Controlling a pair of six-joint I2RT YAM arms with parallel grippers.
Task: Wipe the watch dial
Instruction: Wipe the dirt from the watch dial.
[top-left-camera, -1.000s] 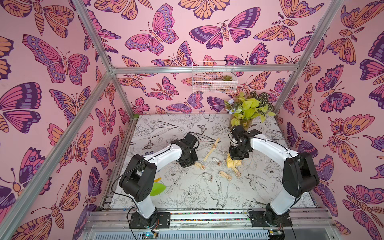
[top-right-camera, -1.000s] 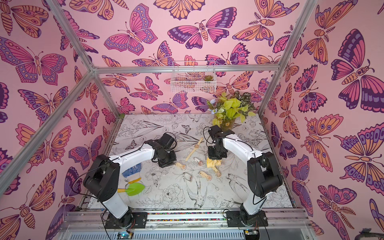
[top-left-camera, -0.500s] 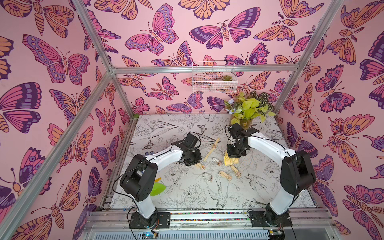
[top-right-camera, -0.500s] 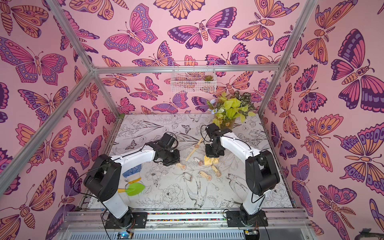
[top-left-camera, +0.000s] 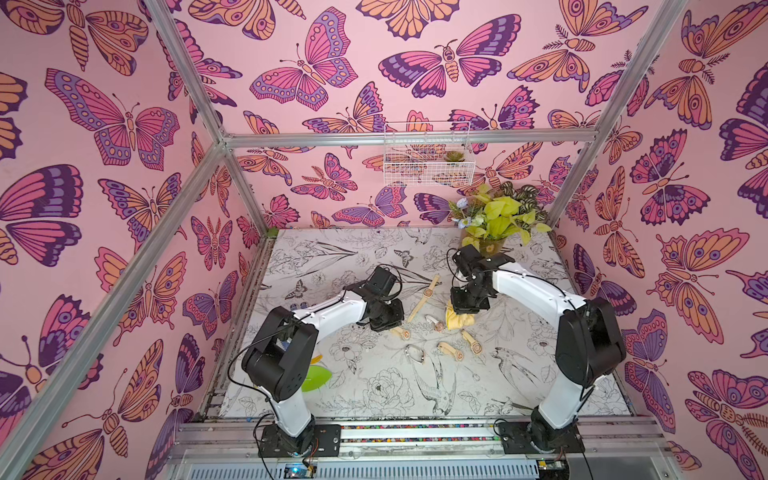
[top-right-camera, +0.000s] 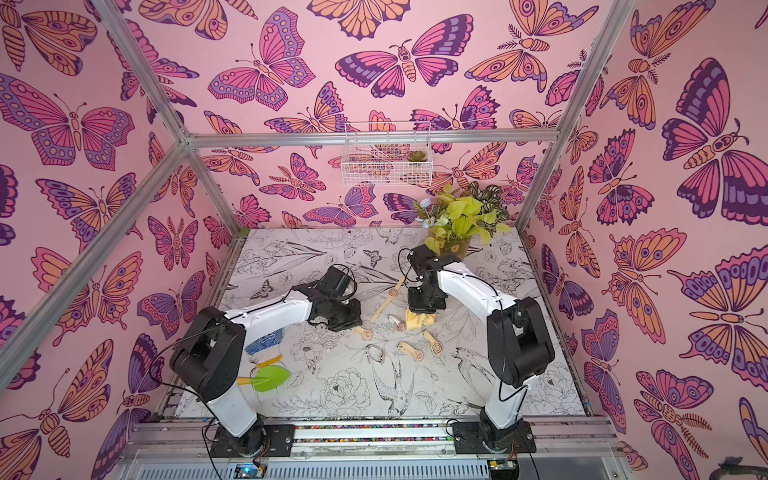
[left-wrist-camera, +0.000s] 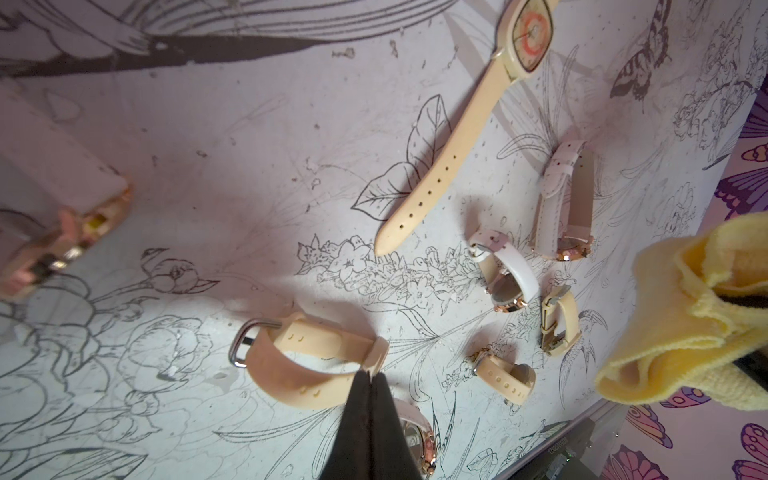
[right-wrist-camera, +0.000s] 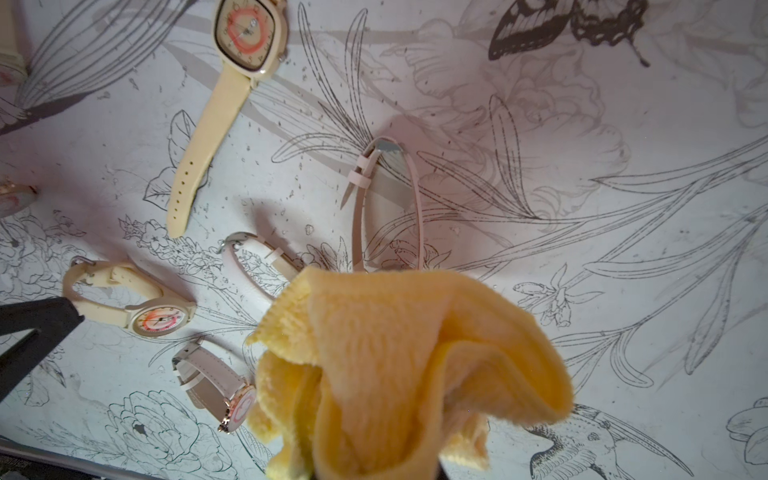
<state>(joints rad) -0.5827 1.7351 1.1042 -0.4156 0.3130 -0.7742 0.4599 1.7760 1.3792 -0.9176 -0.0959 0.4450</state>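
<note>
Left fingers (left-wrist-camera: 368, 388) are seen shut tight, tips set against the strap of the beige round watch with the pink-ringed dial (right-wrist-camera: 160, 320); a true pinch cannot be told. The watch lies mid-table among other pale watches (left-wrist-camera: 557, 208). A fluffy yellow cloth (right-wrist-camera: 395, 374) is clamped in the closed right fingers (top-left-camera: 465, 307), near the watch. Open room is offered along the flower-printed table's (top-left-camera: 519, 386) near edge. The dial is shown plainly from the right wrist, mostly hidden behind the fingers from the left.

At least seven watches (left-wrist-camera: 452, 145), one yellow cloth (right-wrist-camera: 395, 353), two robot arms (top-left-camera: 328, 309), one wire basket (top-left-camera: 428, 174), one potted plant (top-left-camera: 498, 216)
</note>
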